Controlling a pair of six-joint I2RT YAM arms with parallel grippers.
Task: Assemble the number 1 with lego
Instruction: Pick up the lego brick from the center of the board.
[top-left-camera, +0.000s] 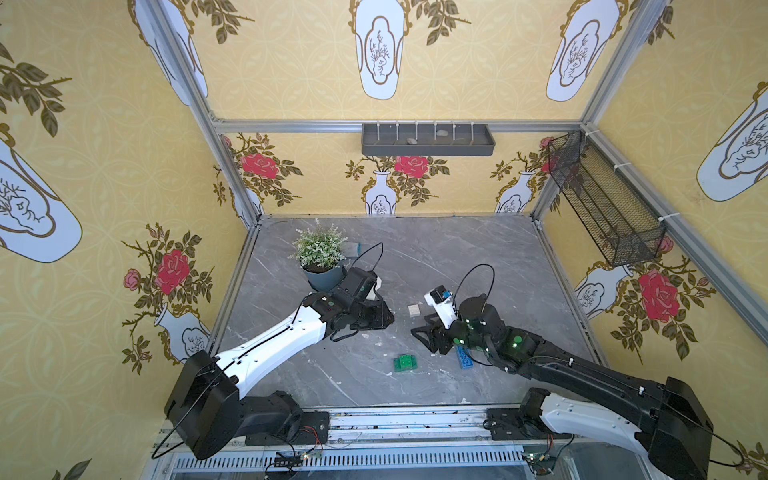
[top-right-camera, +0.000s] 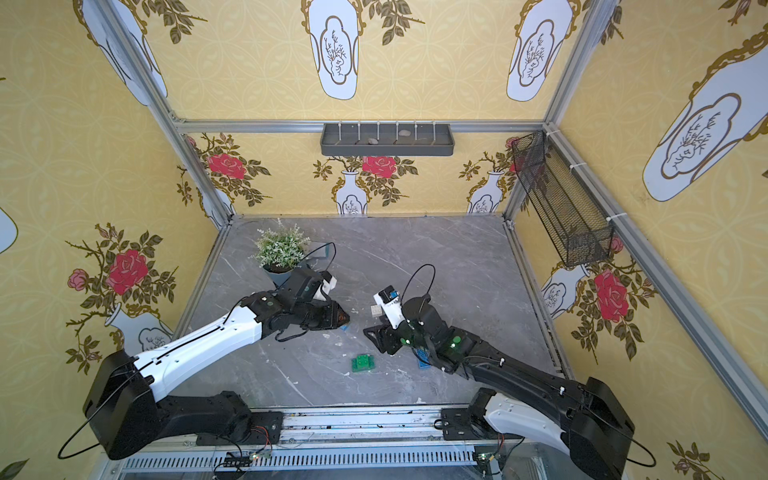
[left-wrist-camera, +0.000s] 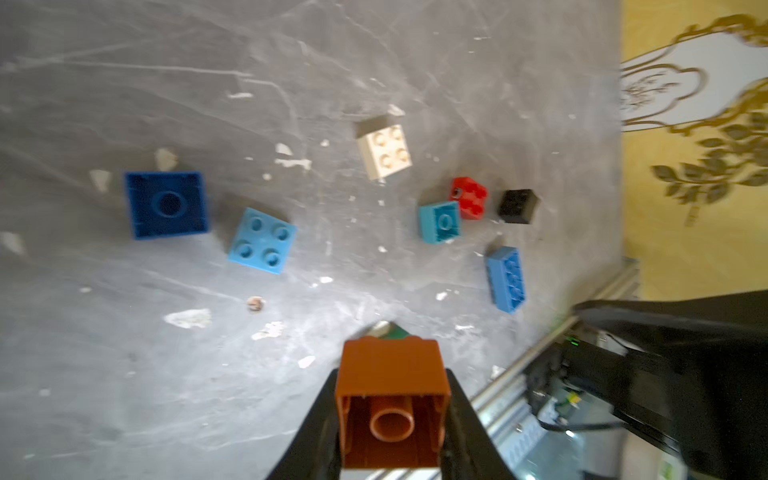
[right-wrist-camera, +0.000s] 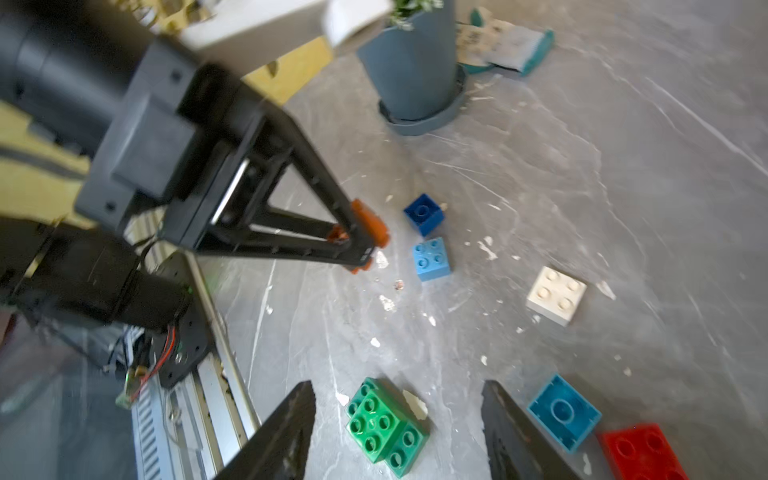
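1. The green pair (top-left-camera: 406, 362), a square brick pressed onto a long one, lies nearest the robot's base. It is the only joined lego in sight, so I judge the number 1 barely begun.
2. The right gripper (right-wrist-camera: 397, 386) hangs near the green pair, above the table (top-left-camera: 457, 257). Its jaws stand wide with nothing between them.
3. The long blue brick (top-left-camera: 463, 358) lies loose to the right of the green pair, partly under the right arm.
4. A little beyond the green pair on that side, the wrist views show 3 loose squares close together: a teal brick (right-wrist-camera: 563, 411) lying studs down, a red brick (right-wrist-camera: 642, 455) and a black brick (left-wrist-camera: 517, 205).
5. The white brick (top-left-camera: 414, 310) sits farther from the green pair, studs up, alone between the 2 grippers.
6. The left gripper (left-wrist-camera: 392, 386), beyond the green pair and to its left, is clamped on the orange brick (left-wrist-camera: 392, 399), which seems clear of the table.
7. A light blue brick (right-wrist-camera: 432, 258), studs up, and a dark blue brick (right-wrist-camera: 424, 214), studs down, lie beside that gripper's tips.
8. The plant pot (top-left-camera: 324, 276) stands farthest from the green pair.
9. That leaves 8 single bricks unattached, and the orange one looks next for the green pair.
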